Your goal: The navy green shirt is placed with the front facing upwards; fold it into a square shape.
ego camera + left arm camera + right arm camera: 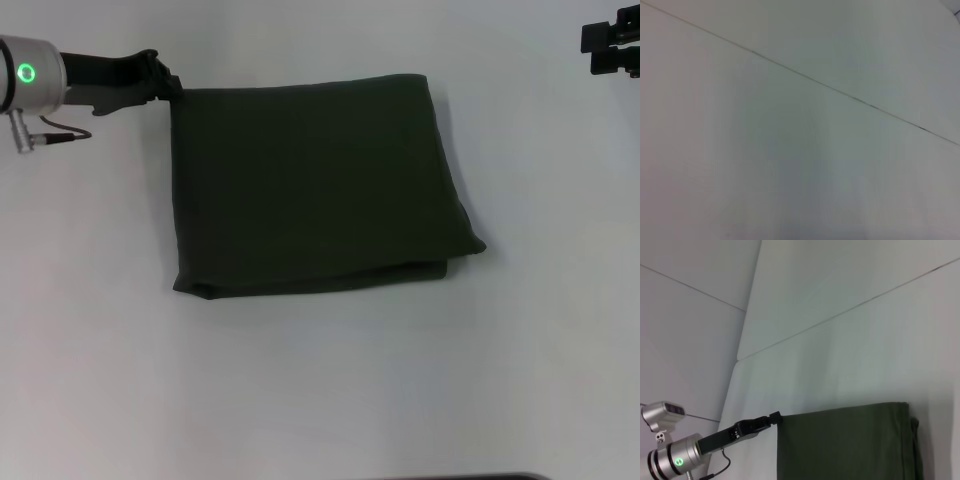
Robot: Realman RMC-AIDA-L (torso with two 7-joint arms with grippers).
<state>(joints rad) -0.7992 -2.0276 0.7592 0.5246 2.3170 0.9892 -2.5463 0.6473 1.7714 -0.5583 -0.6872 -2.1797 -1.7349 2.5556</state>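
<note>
On the white table: the navy green shirt lies folded into a squarish block, plain green side up, no lettering showing.
Shirt position: toward the far half of the table, about midway between its left and right edges.
Shirt edges: far edge straight; near edge shows stacked layers, with one lower layer poking out at the near right corner.
Left gripper: at the shirt's far left corner, its black tip touching the cloth; the fingers are pinched on the fabric.
Left arm: reaches in low from the table's left edge, a green light ring glowing on its silver wrist.
Right gripper: parked near the far right corner of the table, well apart from the shirt; finger state cannot be told.
Right wrist view: shirt flat, left gripper meeting its corner.
Left wrist view: bare white surface crossed by one thin seam.
</note>
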